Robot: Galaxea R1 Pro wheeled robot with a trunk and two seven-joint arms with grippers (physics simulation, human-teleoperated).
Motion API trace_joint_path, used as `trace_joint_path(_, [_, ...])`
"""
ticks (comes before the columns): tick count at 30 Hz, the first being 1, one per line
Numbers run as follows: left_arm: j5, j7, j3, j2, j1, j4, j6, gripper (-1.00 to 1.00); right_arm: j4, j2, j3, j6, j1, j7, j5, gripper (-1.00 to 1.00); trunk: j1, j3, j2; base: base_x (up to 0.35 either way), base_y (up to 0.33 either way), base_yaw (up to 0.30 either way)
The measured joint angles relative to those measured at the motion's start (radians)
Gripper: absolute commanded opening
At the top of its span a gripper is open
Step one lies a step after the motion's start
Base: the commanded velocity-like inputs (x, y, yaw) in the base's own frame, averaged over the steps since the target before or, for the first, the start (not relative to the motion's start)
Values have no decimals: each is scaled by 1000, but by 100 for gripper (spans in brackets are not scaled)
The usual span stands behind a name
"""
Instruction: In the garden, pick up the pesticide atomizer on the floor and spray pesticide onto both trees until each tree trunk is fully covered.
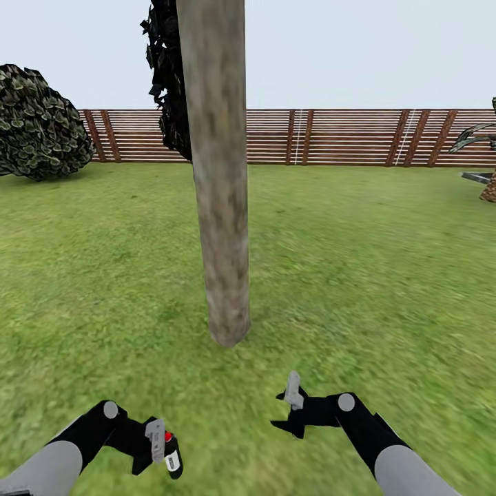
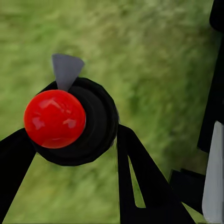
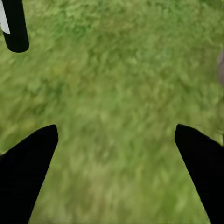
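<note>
A thick tan-grey tree trunk [image 1: 220,179] rises from the lawn straight ahead, its base a short way beyond both grippers. Its bark looks bare, with no white specks of pesticide. My left gripper [image 1: 162,448], low on the left, is shut on the pesticide atomizer [image 1: 171,455]. The atomizer is a small dark bottle with a red top [image 2: 54,118] and a white label. The black fingers [image 2: 135,182] clamp its body. My right gripper [image 1: 284,406] hangs open over grass, fingers [image 3: 28,168] wide apart with nothing between them. The second tree is out of view.
A brown slat fence [image 1: 344,138] closes the lawn at the back. A dark narrow cypress-like tree [image 1: 169,76] stands behind the trunk, a round bush [image 1: 38,124] at far left, and a palm [image 1: 486,158] at the right edge. Open grass [image 1: 379,262] lies either side of the trunk.
</note>
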Motion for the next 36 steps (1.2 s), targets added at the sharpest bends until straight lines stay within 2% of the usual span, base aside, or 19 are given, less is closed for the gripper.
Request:
trace_joint_path(1, [-12, 1, 0, -7, 0, 0, 5, -100, 0, 4, 1, 0, 0, 0, -1, -100, 0, 0, 0, 0, 0, 0])
trace_joint_path(3, [-33, 3, 0, -55, 0, -1, 9, -100, -1, 28, 7, 1, 0, -1, -1, -100, 0, 0, 0, 0, 0, 0])
trace_joint_path(5, [-61, 4, -1, -73, -1, -1, 11, -100, -2, 45, 11, 1, 0, 0, 0, -100, 0, 0, 0, 0, 0, 0])
trace_joint_path(7, [-79, 5, 0, -82, -2, -2, 12, -100, -3, 56, 34, 1, 0, 0, 0, -100, 0, 0, 0, 0, 0, 0])
trace_joint_path(10, [-88, 5, 0, -97, -2, -3, 12, -100, -6, 64, 89, 1, 0, -1, -1, -100, 0, 0, 0, 0, 0, 0])
trace_joint_path(13, [-92, 3, 0, -111, -5, -30, 13, -100, -6, 70, 116, 1, 0, -1, -2, -100, 0, 0, 0, 0, 0, 0])
trace_joint_path(18, [-95, 1, 0, -122, -6, -48, 12, -100, -6, 85, 124, 1, 0, -1, -3, -100, 0, 0, 0, 0, 0, 0])
trace_joint_path(22, [-112, 1, 0, -132, -7, -50, 12, -100, -6, 90, 125, 1, 0, -1, -3, -100, 0, 0, 0, 0, 0, 0])
trace_joint_path(30, [-130, 8, 1, -176, -8, -61, 16, -100, -7, 92, 125, 1, 0, -1, -3, -100, 0, 0, 0, 0, 0, 0])
trace_joint_path(36, [-130, 9, 1, -207, -8, -77, 50, -100, -6, 111, 125, 1, 0, -1, -2, -100, 0, 0, 0, 0, 0, 0])
